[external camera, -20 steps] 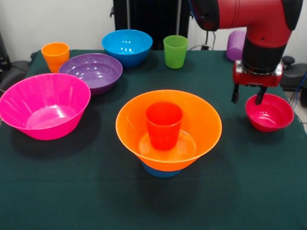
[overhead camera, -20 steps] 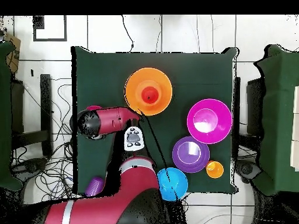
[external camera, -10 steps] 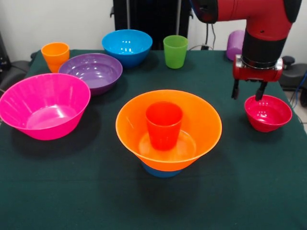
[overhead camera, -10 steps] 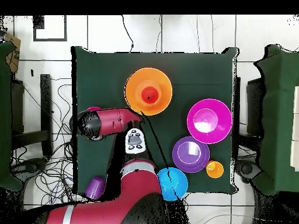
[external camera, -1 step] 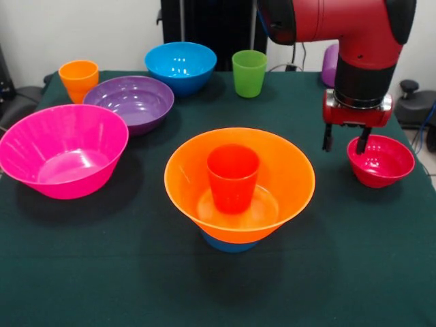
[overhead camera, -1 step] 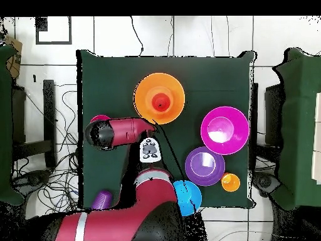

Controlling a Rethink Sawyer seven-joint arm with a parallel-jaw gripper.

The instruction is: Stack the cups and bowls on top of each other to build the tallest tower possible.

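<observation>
The tower stands mid-table: a large orange bowl (external camera, -1 step: 272, 178) (overhead camera, -1 step: 145, 94) on a small light-blue bowl (external camera, -1 step: 228, 243), with a red-orange cup (external camera, -1 step: 233, 177) (overhead camera, -1 step: 161, 101) upright inside. My gripper (external camera, -1 step: 344, 143) hangs open and empty beside the left rim of the small red bowl (external camera, -1 step: 381, 160), one fingertip (external camera, -1 step: 361, 141) just over that rim. In the overhead view the arm covers the gripper, and only a sliver of the red bowl (overhead camera, -1 step: 99, 118) shows.
A pink bowl (external camera, -1 step: 63, 150) (overhead camera, -1 step: 224, 130) and a purple bowl (external camera, -1 step: 129, 101) (overhead camera, -1 step: 204, 166) sit left. Behind them are a yellow-orange cup (external camera, -1 step: 78, 78) (overhead camera, -1 step: 230, 182), a blue bowl (external camera, -1 step: 180, 66) (overhead camera, -1 step: 188, 196) and a green cup (external camera, -1 step: 249, 73). A purple cup (external camera, -1 step: 334, 63) (overhead camera, -1 step: 101, 199) lies back right.
My gripper has shifted a little left, from over the red bowl's rim toward the tower, still open. The bowls and cups have stayed in place.
</observation>
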